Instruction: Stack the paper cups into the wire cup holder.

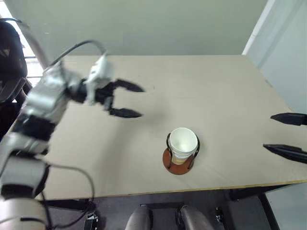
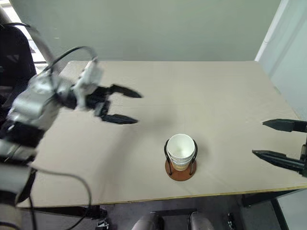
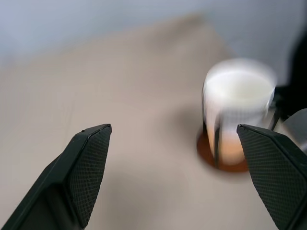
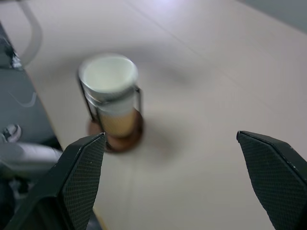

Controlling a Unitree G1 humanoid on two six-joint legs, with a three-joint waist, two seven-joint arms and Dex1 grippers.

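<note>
While the left pincer (image 1: 125, 99) gapes level (empty), paper cups (image 1: 183, 143) sit stacked.

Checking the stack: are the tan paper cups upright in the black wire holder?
Upright: the tan paper cups sit nested, white mouth up, between the loops of the black wire holder.

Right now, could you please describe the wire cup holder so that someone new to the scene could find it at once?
Start from the pale table and look near its front edge, about midway between the open left gripper and the open right gripper. The wire cup holder stands there: a round reddish-brown base with black wire uprights. It alone stands on the tabletop, with the paper cups nested inside.
</note>
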